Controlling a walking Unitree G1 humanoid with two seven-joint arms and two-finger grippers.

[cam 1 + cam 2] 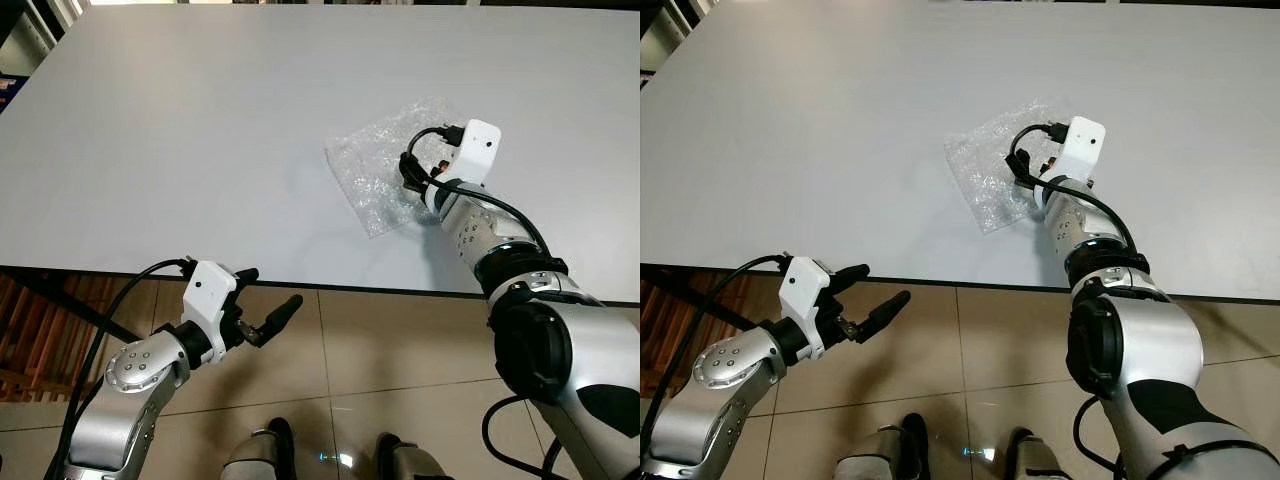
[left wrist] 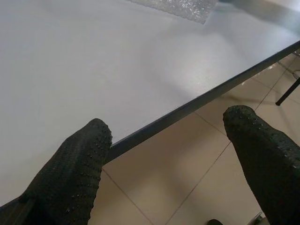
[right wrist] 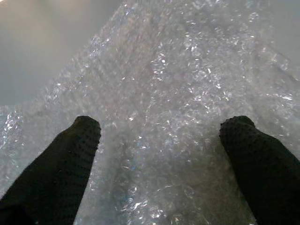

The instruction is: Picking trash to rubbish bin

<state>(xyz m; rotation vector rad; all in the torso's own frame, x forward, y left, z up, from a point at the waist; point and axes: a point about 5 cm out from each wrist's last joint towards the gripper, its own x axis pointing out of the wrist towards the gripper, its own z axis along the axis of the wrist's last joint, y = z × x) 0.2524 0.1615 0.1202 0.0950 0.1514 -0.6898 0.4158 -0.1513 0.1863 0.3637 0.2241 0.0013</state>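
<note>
A crumpled sheet of clear bubble wrap (image 1: 372,175) lies on the white table (image 1: 180,140), right of its middle. My right arm (image 1: 470,190) reaches over the table's front edge onto the sheet's right side. In the right wrist view my right gripper (image 3: 161,126) stands open just above the bubble wrap (image 3: 178,84), one black finger on each side and nothing between them. My left gripper (image 1: 268,290) hangs open in front of the table's front edge, holding nothing. A corner of the bubble wrap (image 2: 180,7) lies far from it.
The table's dark front edge (image 1: 330,287) runs across the view. Beige floor tiles (image 1: 380,350) lie below, with my feet (image 1: 272,440) at the bottom. Wooden slats (image 1: 30,340) stand under the table at the left. A dark leg (image 2: 288,91) shows beyond the table's corner.
</note>
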